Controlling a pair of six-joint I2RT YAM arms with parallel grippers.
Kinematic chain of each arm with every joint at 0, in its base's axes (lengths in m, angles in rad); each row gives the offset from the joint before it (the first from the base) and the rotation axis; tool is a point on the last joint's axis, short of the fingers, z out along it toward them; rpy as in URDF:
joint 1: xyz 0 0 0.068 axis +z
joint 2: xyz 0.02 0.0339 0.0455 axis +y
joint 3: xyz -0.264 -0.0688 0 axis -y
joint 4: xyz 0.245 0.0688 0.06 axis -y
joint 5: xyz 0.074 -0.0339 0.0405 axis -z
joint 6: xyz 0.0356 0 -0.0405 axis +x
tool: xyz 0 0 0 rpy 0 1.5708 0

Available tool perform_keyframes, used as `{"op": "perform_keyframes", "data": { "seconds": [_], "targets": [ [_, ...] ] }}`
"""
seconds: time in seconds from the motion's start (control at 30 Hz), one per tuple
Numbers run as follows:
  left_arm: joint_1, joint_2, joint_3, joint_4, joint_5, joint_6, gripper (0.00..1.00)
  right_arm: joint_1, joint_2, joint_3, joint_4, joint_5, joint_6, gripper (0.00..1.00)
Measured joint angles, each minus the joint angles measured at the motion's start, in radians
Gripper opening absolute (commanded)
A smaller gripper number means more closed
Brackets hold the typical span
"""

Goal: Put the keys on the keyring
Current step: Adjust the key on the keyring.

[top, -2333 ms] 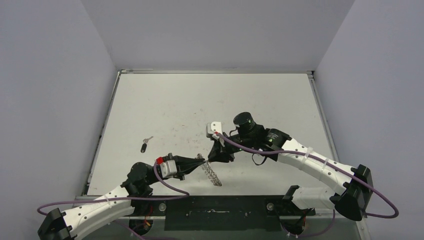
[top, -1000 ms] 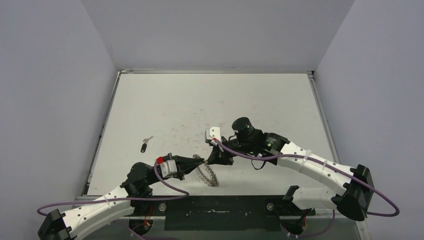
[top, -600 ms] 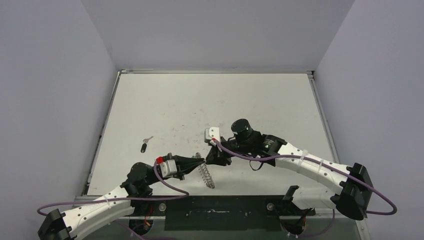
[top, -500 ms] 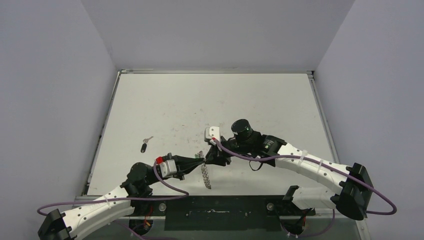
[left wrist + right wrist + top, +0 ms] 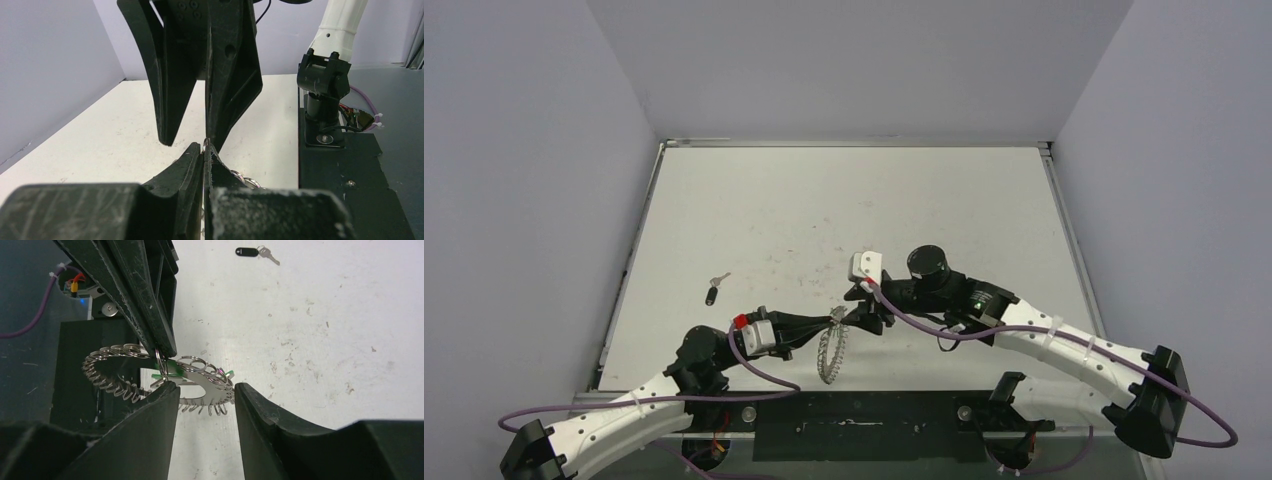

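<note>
The keyring (image 5: 202, 371), a silver hoop rimmed with lacy wire loops, hangs pinched by the closed left gripper (image 5: 835, 319). Just beside that gripper, the right gripper (image 5: 205, 390) stands parted, empty. The green key (image 5: 166, 371) shows only slivers behind the hoop.

white table (image 5: 824, 190), seemingly scuffed

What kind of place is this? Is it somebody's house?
Likely a robot lab test booth, not a house: a bare white table between plain grey walls, with a left arm and right arm bolted at its near edge.
</note>
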Motion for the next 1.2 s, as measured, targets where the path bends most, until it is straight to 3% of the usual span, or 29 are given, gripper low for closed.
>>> {"op": "perform_keyframes", "data": {
  "seconds": [0.4, 0.63, 0.73, 0.87, 1.17, 1.2],
  "targets": [
    [0.0, -0.003, 0.0, -0.001, 0.001, -0.003, 0.0, -0.001, -0.076, 0.0, 0.023, -0.056, -0.004, 0.4],
    [0.0, -0.003, 0.0, -0.001, 0.001, -0.003, 0.0, -0.001, -0.021, 0.0, 0.06, -0.127, 0.016, 0.29],
    [0.0, -0.003, 0.0, -0.001, 0.001, -0.003, 0.0, -0.001, 0.0, 0.0, 0.07, -0.143, 0.027, 0.21],
    [0.0, -0.004, 0.0, -0.001, -0.002, -0.003, 0.0, -0.001, 0.004, 0.0, 0.078, -0.163, 0.042, 0.0],
    [0.0, -0.015, 0.0, -0.013, -0.013, -0.003, 0.0, -0.001, 0.003, 0.0, 0.071, -0.174, 0.034, 0.0],
    [0.0, -0.018, 0.0, -0.019, -0.013, -0.003, 0.06, -0.001, 0.003, 0.001, 0.064, -0.174, 0.029, 0.0]
  ]
}}
